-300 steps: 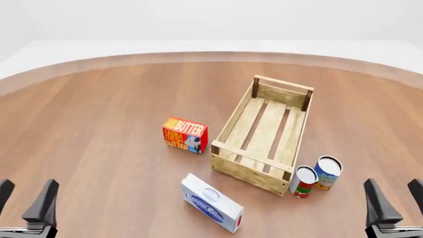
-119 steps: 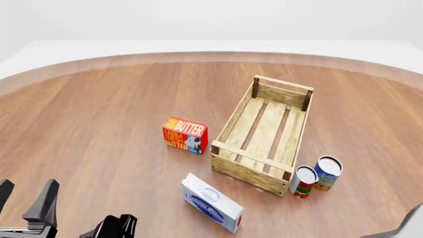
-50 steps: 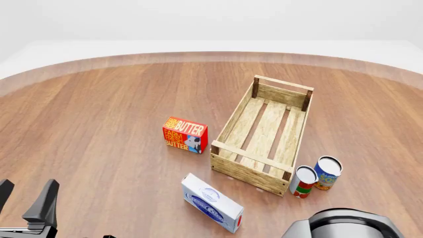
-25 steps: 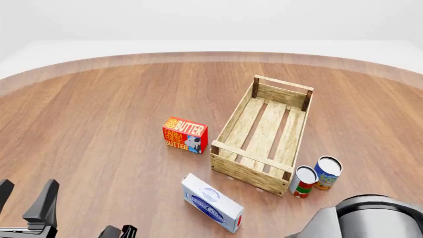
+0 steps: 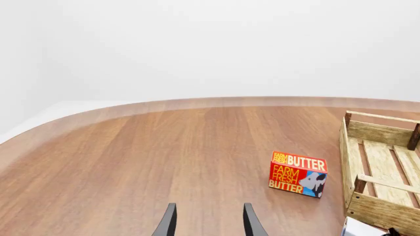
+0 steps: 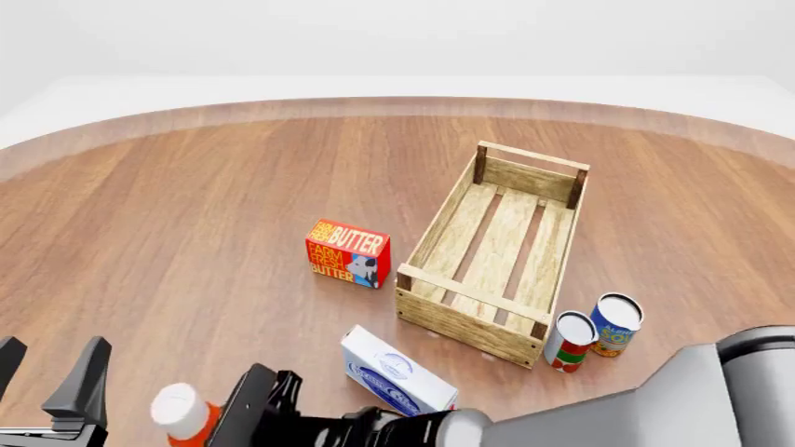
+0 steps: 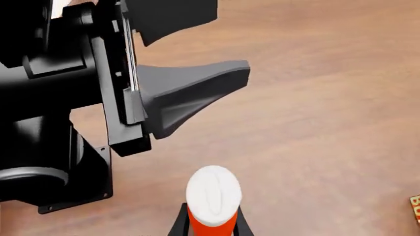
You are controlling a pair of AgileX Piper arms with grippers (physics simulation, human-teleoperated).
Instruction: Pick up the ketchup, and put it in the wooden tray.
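The ketchup (image 6: 178,408), an orange-red bottle with a white cap, stands at the near left edge of the front view. My right gripper (image 6: 222,424) reaches across from the right and is shut on it. In the right wrist view the cap (image 7: 213,191) and orange body sit tight between the two fingers (image 7: 178,223). The wooden tray (image 6: 437,228) lies right of centre, well beyond the bottle, and holds nothing; its end board shows in the left wrist view (image 5: 382,132). My left gripper (image 6: 44,374) is open and empty just left of the bottle; its fingers (image 5: 168,222) point over bare table.
A red-orange butter box (image 6: 348,251) stands left of the tray. A white-and-blue box (image 6: 397,377) lies in front of the tray. A red-and-white can (image 6: 572,340) and a blue can (image 6: 616,322) stand at the tray's near right corner. The right arm's grey link (image 6: 708,396) fills the lower right.
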